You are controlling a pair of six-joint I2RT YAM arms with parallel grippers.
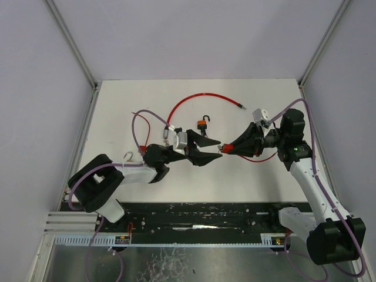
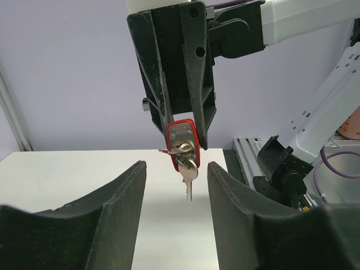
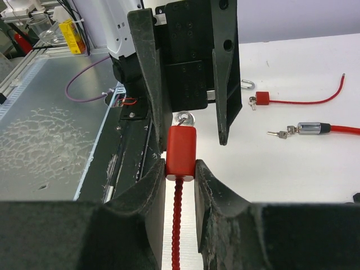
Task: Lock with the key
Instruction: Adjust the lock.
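Red plastic sleeves the lock barrel, a short rectangular block with rounded corners with a bright metal end face. From its other end runs a ribbed red cable. The right gripper clamps the barrel from both sides and holds it in the air above the white table, between the two arms. At the metal face hangs a key ring with a small silver key dangling point-down. Whether a second key sits in the keyhole cannot be told.

The left gripper faces the barrel with its jaws apart, one on either side of the keys, gripping nothing.

Handling, as judged: the barrel is likely light and rigid, with a smooth skin that could slip if twisted. The cable looks springy and may tug at the barrel. The keys are thin, hard and free to swing, so the hold is best taken across the flat head of the key, close to the lock face. The barrel must stay pinned against the turn.
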